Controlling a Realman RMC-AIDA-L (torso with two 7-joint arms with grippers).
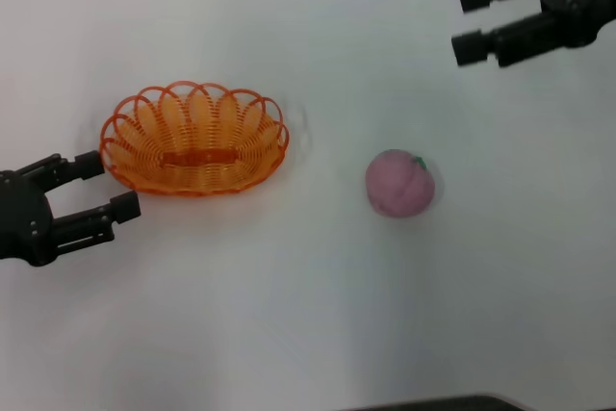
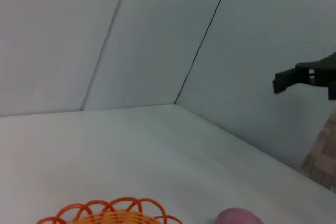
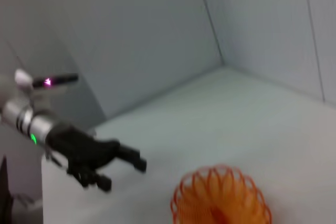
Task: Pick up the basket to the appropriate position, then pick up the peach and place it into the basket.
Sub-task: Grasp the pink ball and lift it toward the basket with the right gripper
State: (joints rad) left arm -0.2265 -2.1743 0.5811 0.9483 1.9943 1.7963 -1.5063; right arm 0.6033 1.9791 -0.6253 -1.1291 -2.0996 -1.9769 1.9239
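Observation:
The orange basket (image 1: 194, 139) sits upright on the white table, left of centre. It also shows in the left wrist view (image 2: 110, 214) and the right wrist view (image 3: 220, 196). The pink peach (image 1: 398, 182) lies apart from it, to its right; its top edge shows in the left wrist view (image 2: 239, 216). My left gripper (image 1: 106, 186) is open, just left of the basket's left end, with one finger near the rim. My right gripper (image 1: 472, 21) is open at the far right, well beyond the peach.
The white table (image 1: 308, 315) stretches around both objects. Grey walls stand behind it in the wrist views. The other arm's gripper shows far off in each wrist view, the right one (image 2: 304, 77) and the left one (image 3: 100, 161).

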